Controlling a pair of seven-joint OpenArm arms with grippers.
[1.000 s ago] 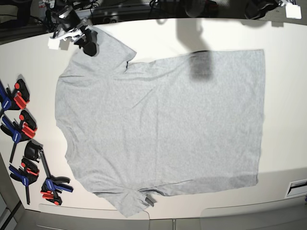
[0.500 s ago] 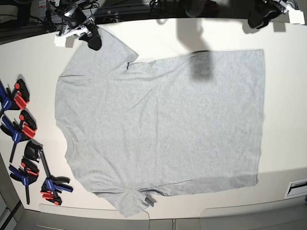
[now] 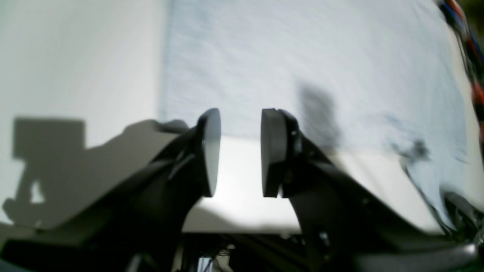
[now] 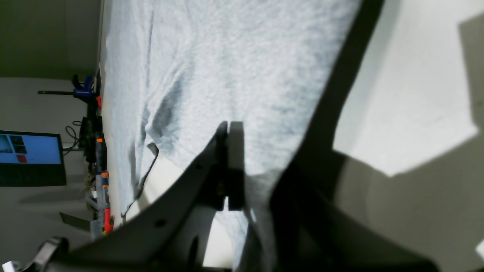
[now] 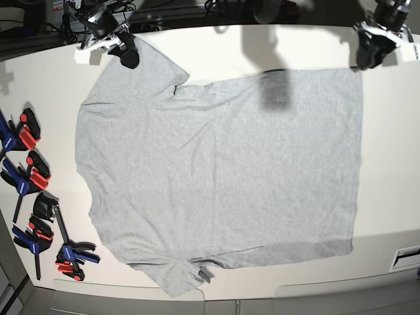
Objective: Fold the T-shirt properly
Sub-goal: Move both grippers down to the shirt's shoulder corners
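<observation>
I am setting up the first fold. The T-shirt (image 5: 223, 170) is lying flat on the surface (image 5: 46, 79). Right gripper (image 4: 228, 166), jaws together, is touching a sleeve; left gripper (image 3: 237, 151), jaws apart, is hovering near the hem corner and needs lowering onto it.

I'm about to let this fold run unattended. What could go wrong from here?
1. The left pincer is open, off the T-shirt near its hem corner; closing there may miss the cloth.
2. The right pincer looks shut at the sleeve edge; a shallow pinch could slip on lifting.
3. The clamps lie beside the shirt's collar side; dragged cloth might snag them.
</observation>
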